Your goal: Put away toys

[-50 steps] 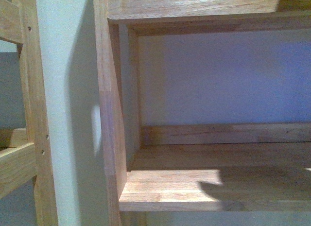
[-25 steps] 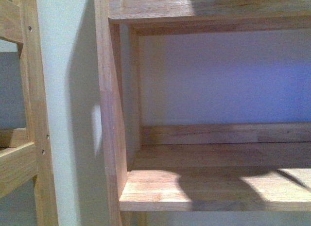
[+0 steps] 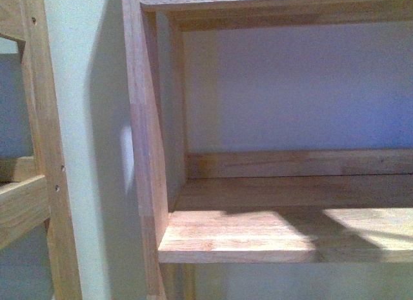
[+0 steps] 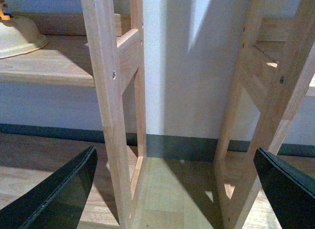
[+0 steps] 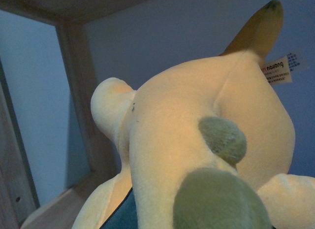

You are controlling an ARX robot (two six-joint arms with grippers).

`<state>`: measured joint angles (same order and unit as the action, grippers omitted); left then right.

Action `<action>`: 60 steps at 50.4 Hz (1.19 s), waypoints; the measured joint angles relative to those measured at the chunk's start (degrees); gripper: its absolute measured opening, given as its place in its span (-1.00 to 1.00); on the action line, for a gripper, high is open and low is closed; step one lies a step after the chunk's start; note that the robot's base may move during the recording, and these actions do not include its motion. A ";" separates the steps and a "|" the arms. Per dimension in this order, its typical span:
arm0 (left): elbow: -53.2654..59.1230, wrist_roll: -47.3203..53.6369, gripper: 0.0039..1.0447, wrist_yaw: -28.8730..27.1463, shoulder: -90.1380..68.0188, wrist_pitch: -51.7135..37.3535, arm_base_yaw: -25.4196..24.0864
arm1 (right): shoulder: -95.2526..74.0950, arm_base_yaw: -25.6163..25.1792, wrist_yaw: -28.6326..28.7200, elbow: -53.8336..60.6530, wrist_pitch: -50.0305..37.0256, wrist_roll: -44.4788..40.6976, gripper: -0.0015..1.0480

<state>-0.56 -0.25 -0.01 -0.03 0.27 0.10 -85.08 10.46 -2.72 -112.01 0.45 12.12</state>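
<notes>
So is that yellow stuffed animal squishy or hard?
Probably squishy: the plush toy looks fuzzy and stuffed, all rounded bulges, so it should dent rather than crack. That puffy look also suggests it is light for its size. With such a round body, it may wobble or tip when pushed.

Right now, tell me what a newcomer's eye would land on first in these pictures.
The soft cream-yellow plush animal, with green spots and a pointed yellow tip, fills the right wrist view, close before a wooden shelf frame. In the front view, a light-wood shelf board streaked with sunlight and shadow stands out. In the left wrist view, the left gripper shows black fingers wide apart before two wooden uprights.
</notes>
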 joint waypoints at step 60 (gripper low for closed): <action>0.00 0.00 0.89 0.00 0.00 0.00 0.00 | -27.74 5.18 18.88 -26.77 12.26 21.33 -0.63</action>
<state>-0.56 -0.25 -0.01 -0.03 0.27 0.10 -112.81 15.64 16.16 -138.78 12.71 33.45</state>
